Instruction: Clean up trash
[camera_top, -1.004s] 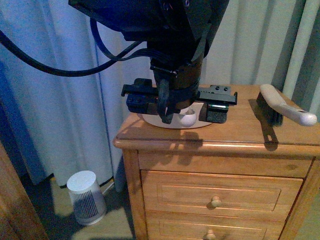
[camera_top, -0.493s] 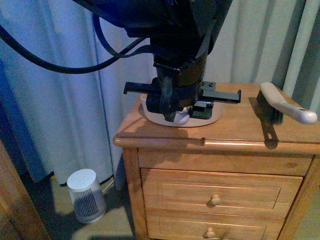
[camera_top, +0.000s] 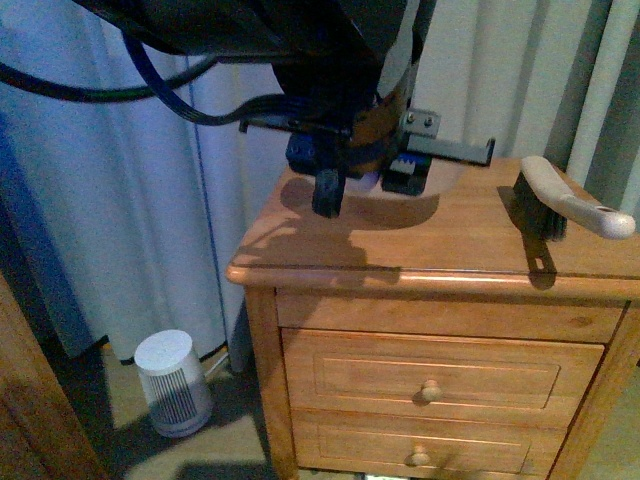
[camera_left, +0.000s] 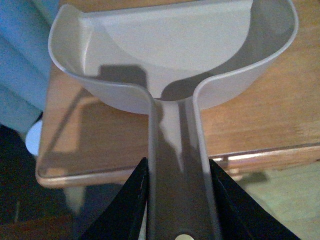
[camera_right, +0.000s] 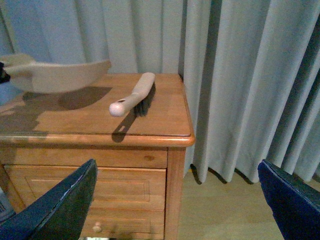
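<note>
My left gripper (camera_left: 177, 176) is shut on the handle of the pale dustpan (camera_left: 170, 45) and holds it in the air above the wooden nightstand (camera_left: 260, 125). The pan's inside looks bare in the left wrist view. The pan also shows lifted at the left of the right wrist view (camera_right: 57, 75). In the front view the left gripper (camera_top: 345, 172) hangs over the nightstand's back, with its shadow on the top. The crumpled white wad of trash shows in no view. My right gripper (camera_right: 175, 200) is open and empty, held back in front of the nightstand.
A hand brush (camera_top: 568, 197) with a pale handle lies on the right of the nightstand top (camera_top: 480, 240); it also shows in the right wrist view (camera_right: 133, 94). A small white ribbed bin (camera_top: 172, 382) stands on the floor to the left. Curtains hang behind.
My left gripper has lifted the dustpan up off the nightstand top and back.
</note>
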